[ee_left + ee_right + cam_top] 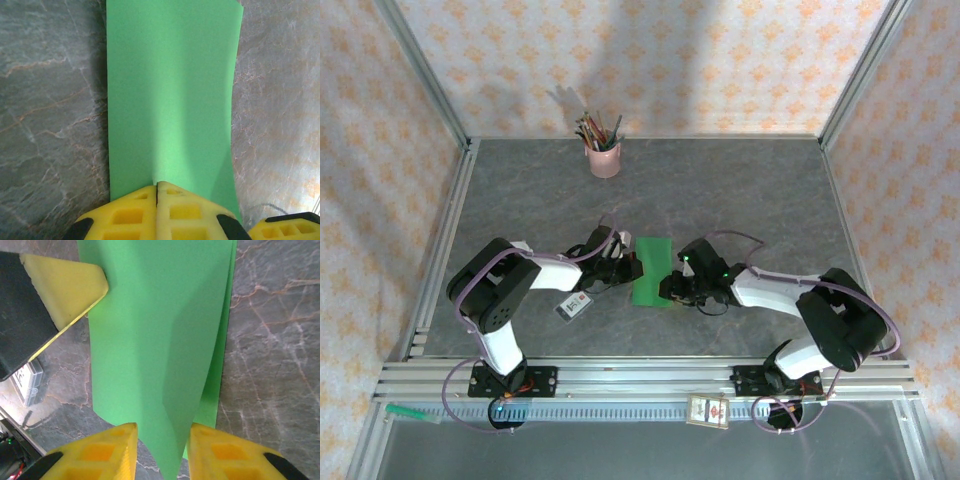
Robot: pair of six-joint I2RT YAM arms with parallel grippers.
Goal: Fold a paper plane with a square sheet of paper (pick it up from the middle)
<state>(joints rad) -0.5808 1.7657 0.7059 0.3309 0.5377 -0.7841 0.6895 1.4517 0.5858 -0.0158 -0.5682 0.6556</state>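
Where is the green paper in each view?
Top external: green paper near the picture's centre.
Left wrist: centre, stretching up from the left fingers clamped on its edge.
Right wrist: centre, its folded tip between the right fingers.
Shared landmark: the left fingers, upper left in the right wrist view.

A grey marbled tabletop (740, 190) is spreading beneath and beyond the left gripper (157, 189) and right gripper (162, 435); ahead of them and to either side, peach floral walls (670, 60) are enclosing it, catching soft shadows.

Far table (750, 190) free exc. pencil cup (604, 158); card (574, 306) by left tool (157, 195)
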